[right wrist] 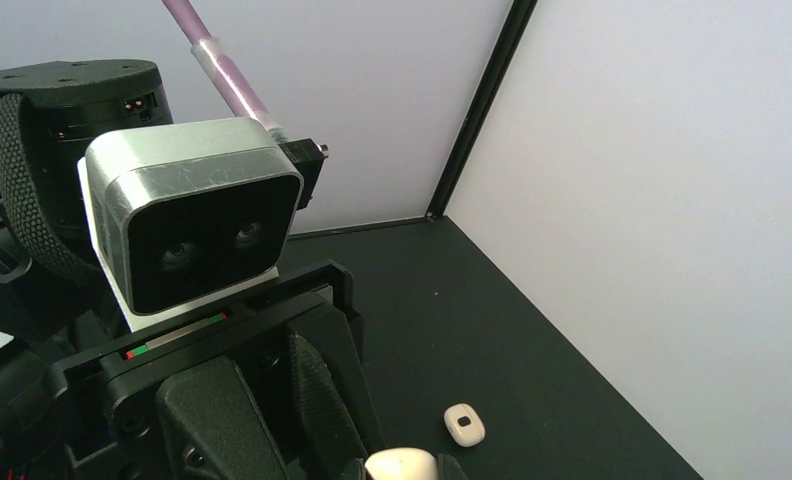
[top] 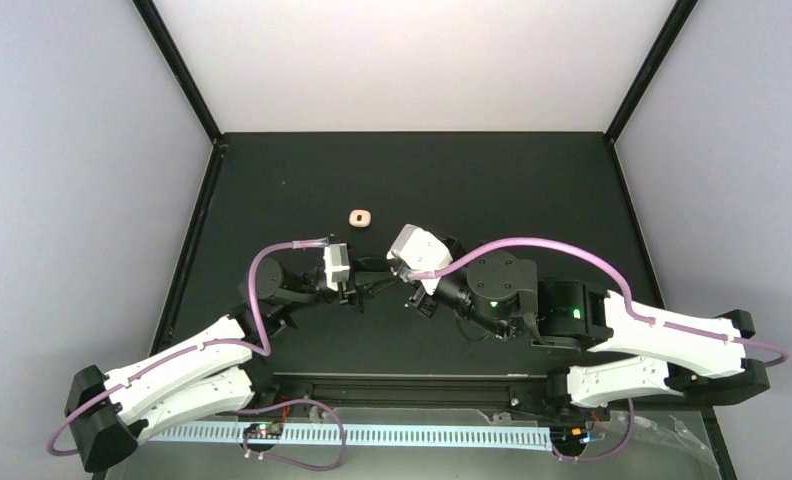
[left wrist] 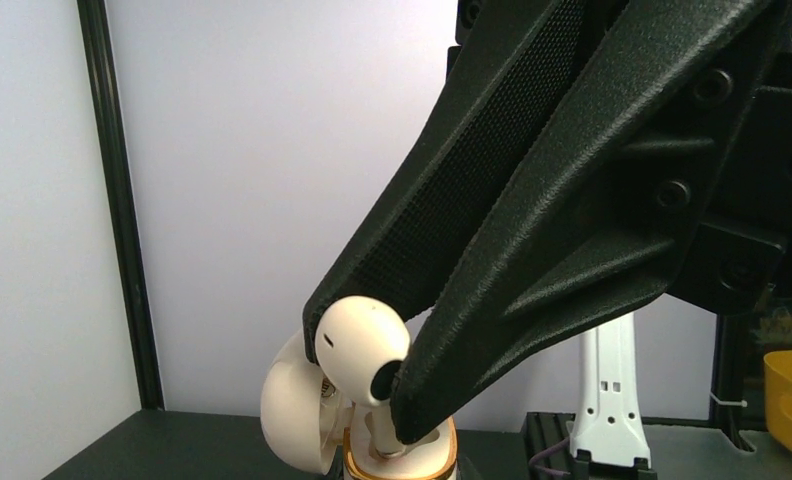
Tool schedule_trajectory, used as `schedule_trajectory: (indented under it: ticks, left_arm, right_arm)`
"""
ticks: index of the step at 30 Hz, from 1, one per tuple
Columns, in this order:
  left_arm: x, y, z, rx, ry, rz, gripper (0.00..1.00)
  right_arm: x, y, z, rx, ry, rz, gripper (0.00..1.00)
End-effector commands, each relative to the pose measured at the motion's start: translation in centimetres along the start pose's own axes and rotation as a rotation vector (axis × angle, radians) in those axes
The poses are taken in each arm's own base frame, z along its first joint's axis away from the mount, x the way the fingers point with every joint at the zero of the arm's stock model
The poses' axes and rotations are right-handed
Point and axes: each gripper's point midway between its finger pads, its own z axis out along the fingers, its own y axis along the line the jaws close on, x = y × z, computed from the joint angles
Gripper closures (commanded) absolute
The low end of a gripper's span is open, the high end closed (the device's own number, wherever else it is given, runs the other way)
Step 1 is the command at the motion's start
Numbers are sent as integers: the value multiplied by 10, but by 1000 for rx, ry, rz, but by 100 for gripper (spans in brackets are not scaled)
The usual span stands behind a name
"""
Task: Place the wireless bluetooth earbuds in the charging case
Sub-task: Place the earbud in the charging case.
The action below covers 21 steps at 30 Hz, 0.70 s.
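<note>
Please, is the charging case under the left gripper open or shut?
Open: the charging case has its lid tipped back, gold rim exposed.

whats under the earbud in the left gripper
The open charging case sits right below the earbud, lid swung open. The left gripper and earbud cover its inside, so what it holds can't be seen.

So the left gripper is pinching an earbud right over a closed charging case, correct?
Not quite. The charging case is open, not closed: the left wrist view shows its lid hinged back to the left. The left gripper is indeed pinching an earbud right over it.
</note>
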Motion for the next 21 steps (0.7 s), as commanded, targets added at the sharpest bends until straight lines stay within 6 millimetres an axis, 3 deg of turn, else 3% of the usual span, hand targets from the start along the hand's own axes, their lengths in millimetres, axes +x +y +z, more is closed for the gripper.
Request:
schedule_trajectory:
  ticks: [1, 21]
  left_arm:
    - [-23, -3, -1, 0, -59, 15, 98]
    - [-23, 1, -1, -23, -49, -11, 98]
  right_arm:
    - [4, -5, -3, 29, 5, 8, 99]
    - [9, 0, -1, 9, 23, 4, 99]
